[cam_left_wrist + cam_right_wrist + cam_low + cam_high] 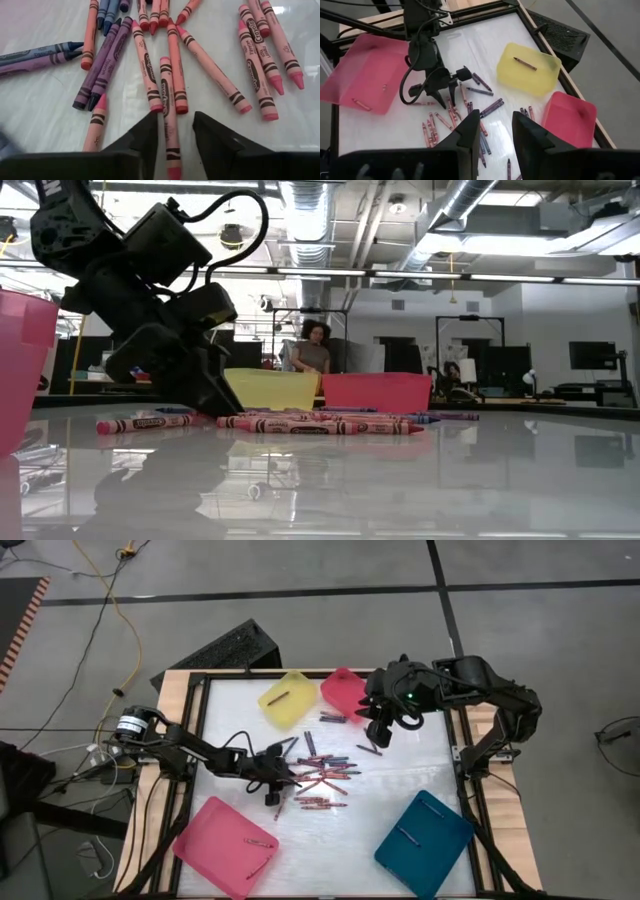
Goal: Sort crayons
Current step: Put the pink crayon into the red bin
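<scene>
The crayons (318, 778) lay mostly unsorted in a loose heap at the middle of the counter (420, 765), between the four trays. Sorting had barely begun, by the look of it. The yellow tray (290, 700), beyond the heap, held one dark crayon. The large pink tray (225, 845), on the near side of the heap, held two or three reddish ones. The blue tray (425, 832), also on the near side, appeared to hold one or two. The small pink tray (343, 690) beside the yellow one appeared empty. Dozens of sticks, pink, red, purple and blue, remained to be moved.

The left gripper (172, 132) was down at the left edge of the heap, its fingers (145, 135) part closed astride a pink crayon (170, 122); whether they already gripped it could not be told. The right gripper (492, 135) hung above the heap's far side, near the small pink tray, fingers partly apart and holding nothing visible.

Wrappers carried the printed brand "Crayola" on several pink sticks, legible in the left wrist view. Smaller colour names were unreadable.
</scene>
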`<state>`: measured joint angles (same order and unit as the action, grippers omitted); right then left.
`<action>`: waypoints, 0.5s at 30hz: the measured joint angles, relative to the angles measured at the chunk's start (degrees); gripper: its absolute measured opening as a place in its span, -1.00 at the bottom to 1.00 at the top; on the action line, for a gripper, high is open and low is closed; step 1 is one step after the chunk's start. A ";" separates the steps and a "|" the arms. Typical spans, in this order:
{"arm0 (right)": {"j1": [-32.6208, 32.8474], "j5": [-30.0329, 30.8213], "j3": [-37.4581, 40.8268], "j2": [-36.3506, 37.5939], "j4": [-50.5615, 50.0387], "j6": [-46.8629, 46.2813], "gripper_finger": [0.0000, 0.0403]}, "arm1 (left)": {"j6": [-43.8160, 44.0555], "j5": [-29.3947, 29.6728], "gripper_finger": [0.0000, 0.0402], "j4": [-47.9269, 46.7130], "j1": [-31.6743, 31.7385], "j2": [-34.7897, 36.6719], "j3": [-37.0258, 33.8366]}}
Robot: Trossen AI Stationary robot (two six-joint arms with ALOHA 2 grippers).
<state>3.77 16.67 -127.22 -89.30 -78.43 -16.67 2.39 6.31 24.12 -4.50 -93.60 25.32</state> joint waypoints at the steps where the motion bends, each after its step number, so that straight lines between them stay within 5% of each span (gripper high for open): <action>1: 0.00 0.00 0.00 0.00 0.02 0.00 -0.46 | 0.01 0.09 -0.55 -0.12 0.00 0.00 0.00; 8: 0.00 0.00 0.00 0.00 0.02 0.02 -0.46 | 0.74 0.89 -0.94 -1.30 0.06 -0.02 -0.02; 15: 0.00 -0.01 0.00 0.00 0.04 0.03 -0.46 | 5.41 0.26 -0.93 -1.48 0.14 0.99 -0.13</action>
<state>3.77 16.65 -127.22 -89.30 -78.39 -16.64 7.80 6.57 22.63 -4.37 -92.61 25.20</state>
